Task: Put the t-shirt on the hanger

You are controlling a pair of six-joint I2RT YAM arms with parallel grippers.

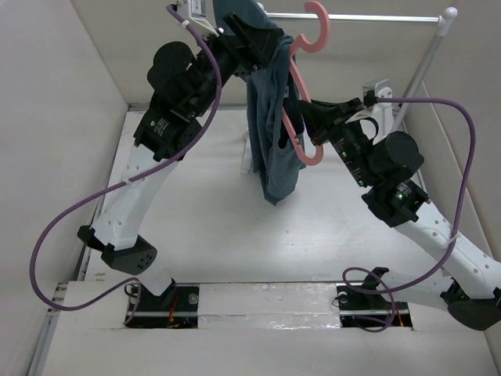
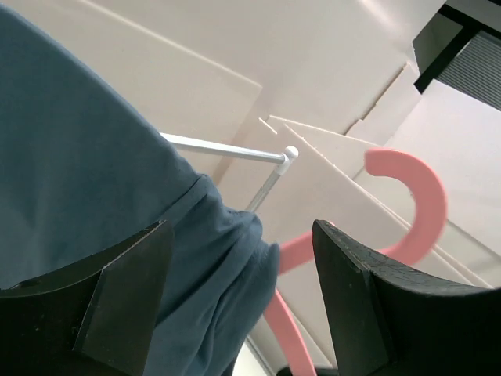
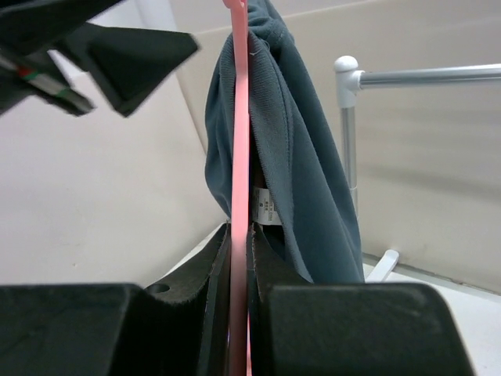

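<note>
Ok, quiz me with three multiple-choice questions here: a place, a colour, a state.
1. What colour is the thin plastic hanger? A salmon pink; B white; C black.
2. Where is the dark teal cotton t-shirt? A spread flat on the table; B draped over the hanger; C folded on the table.
3. The right hand is: A open; B shut on a sleeve; C shut on the hanger.
Answers: 1 A, pink in every view; 2 B, fabric hangs from it; 3 C, its fingers pinch the pink bar.
</note>
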